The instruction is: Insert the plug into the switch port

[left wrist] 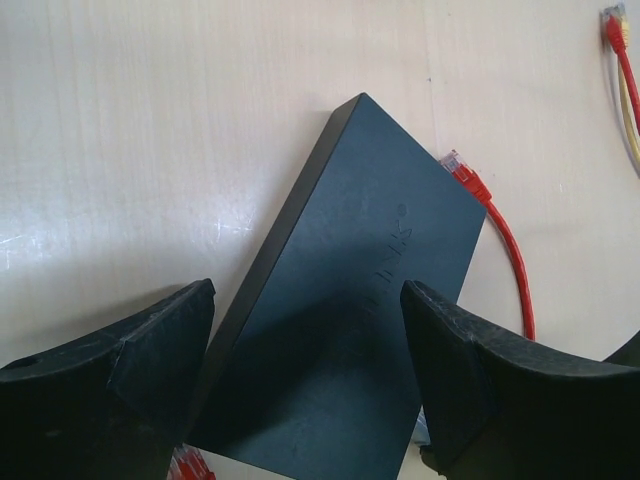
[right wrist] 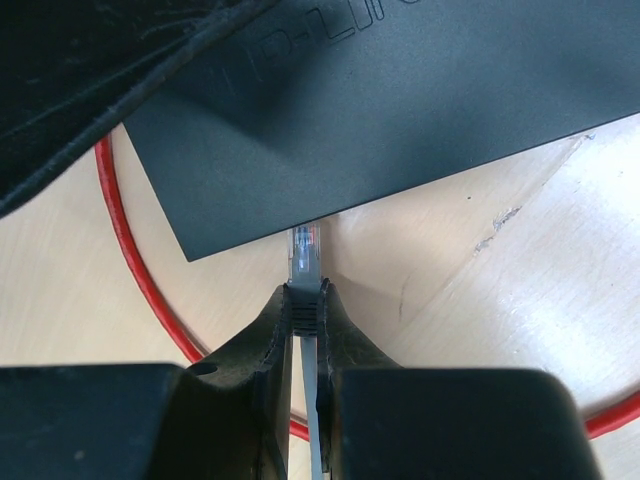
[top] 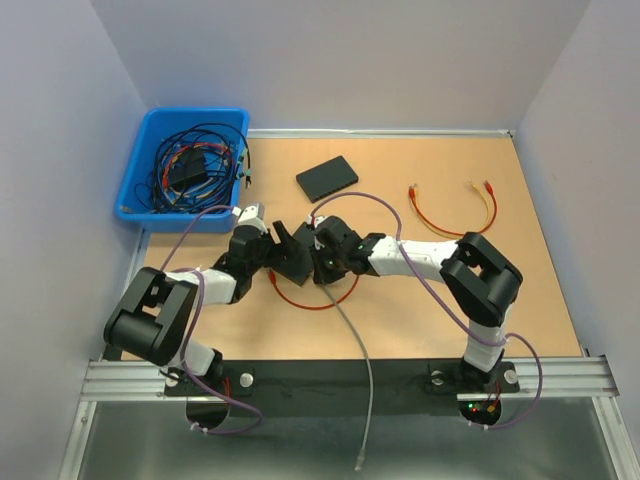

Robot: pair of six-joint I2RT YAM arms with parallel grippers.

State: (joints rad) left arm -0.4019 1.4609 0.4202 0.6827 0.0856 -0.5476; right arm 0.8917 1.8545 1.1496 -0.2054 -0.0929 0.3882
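Observation:
The black switch (left wrist: pixel 350 300) lies flat on the wooden table, mostly hidden under both grippers in the top view. My left gripper (left wrist: pixel 308 295) is open, one finger on each side of the switch, with no firm contact showing. My right gripper (right wrist: pixel 307 295) is shut on the grey cable's boot just behind the clear plug (right wrist: pixel 306 250). The plug's tip meets the near edge of the switch (right wrist: pixel 400 100); most of its clear body still shows outside. The port itself is hidden. In the top view the left gripper (top: pixel 285 250) and right gripper (top: pixel 322 262) meet mid-table, and the grey cable (top: pixel 355 350) trails toward the front.
A red cable (top: pixel 310 300) loops around the front of the switch; one of its plugs (left wrist: pixel 465 175) rests against the switch's right side. A second black box (top: pixel 327 177) lies further back. Red and yellow cables (top: pixel 450 210) lie to the right. A blue bin (top: pixel 140 170) of cables stands back left.

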